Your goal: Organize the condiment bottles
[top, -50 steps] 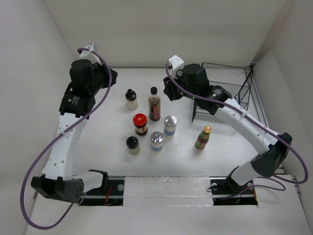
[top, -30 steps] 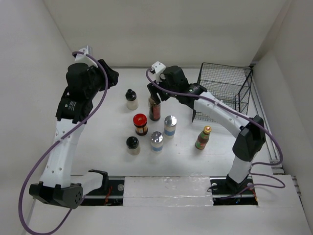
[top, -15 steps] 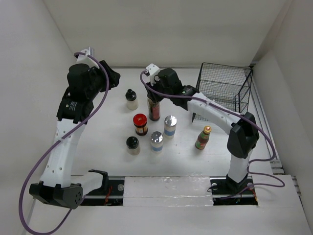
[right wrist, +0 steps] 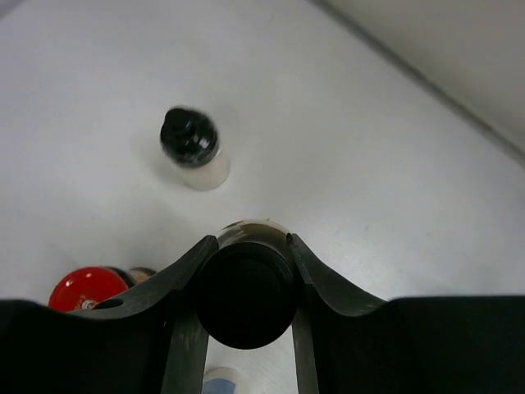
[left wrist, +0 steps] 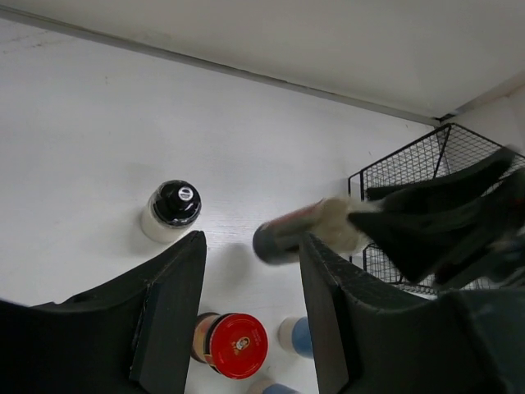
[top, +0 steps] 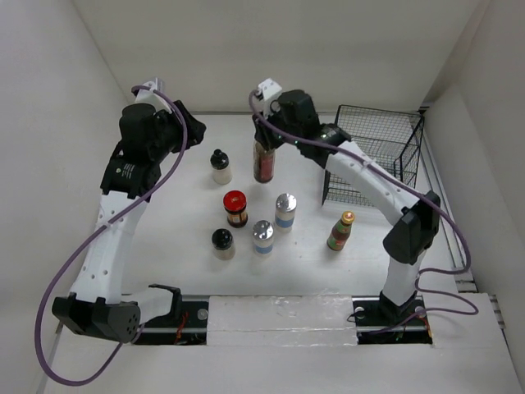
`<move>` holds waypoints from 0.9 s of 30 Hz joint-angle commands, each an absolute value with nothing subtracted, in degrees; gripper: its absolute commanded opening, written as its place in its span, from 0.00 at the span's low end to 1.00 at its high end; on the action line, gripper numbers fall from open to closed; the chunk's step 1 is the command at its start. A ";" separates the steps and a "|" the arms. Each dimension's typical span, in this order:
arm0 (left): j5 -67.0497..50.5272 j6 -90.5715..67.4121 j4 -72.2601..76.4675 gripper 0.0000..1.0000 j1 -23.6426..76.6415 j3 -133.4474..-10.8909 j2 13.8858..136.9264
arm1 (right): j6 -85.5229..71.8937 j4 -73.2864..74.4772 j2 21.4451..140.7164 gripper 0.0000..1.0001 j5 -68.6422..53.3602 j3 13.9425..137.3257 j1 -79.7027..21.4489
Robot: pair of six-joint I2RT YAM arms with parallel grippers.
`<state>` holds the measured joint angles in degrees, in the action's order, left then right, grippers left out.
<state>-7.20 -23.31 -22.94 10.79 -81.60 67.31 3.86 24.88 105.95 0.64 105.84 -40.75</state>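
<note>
My right gripper (top: 267, 139) is shut on the neck of the tall dark black-capped bottle (top: 263, 162) and holds it off the table, behind the other bottles. In the right wrist view the fingers (right wrist: 194, 261) clamp its black cap (right wrist: 244, 294). My left gripper (top: 197, 133) is open and empty, high at the back left. Its wrist view shows the held bottle (left wrist: 299, 231) blurred. On the table stand a black-capped pale jar (top: 220, 167), the red-lidded jar (top: 235, 208), two silver-capped shakers (top: 285, 210) (top: 262, 236), a second black-capped jar (top: 222, 243) and the green-red labelled bottle (top: 340, 231).
A black wire basket (top: 377, 152) stands at the back right, just right of the right arm's forearm; it also shows in the left wrist view (left wrist: 410, 176). White walls close the table at the back and on both sides.
My right gripper reached the tall dark bottle, shut on its neck and lifted it up and back. The left arm shifted only slightly.
</note>
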 commanded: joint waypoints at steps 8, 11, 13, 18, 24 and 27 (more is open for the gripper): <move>-10.11 -25.22 -20.65 0.43 10.72 -82.35 69.60 | 3.96 20.65 94.49 0.00 6.68 125.67 -27.34; -10.63 -25.84 -20.13 0.41 10.72 -82.97 70.14 | 3.96 22.32 94.48 0.00 7.65 128.21 -22.69; -10.63 -25.84 -20.13 0.41 10.72 -83.58 70.75 | 3.96 23.37 94.48 0.00 5.20 130.33 -20.23; -11.16 -25.84 -20.13 0.41 10.72 -83.58 71.27 | 5.10 27.07 97.29 0.00 4.48 136.49 -14.60; -11.69 -25.84 -20.13 0.40 10.72 -83.58 71.28 | 5.10 26.37 98.35 0.00 2.73 135.88 -10.82; -11.69 -25.84 -19.60 0.40 10.72 -83.58 71.28 | 5.10 26.37 99.40 0.00 2.02 135.35 -10.11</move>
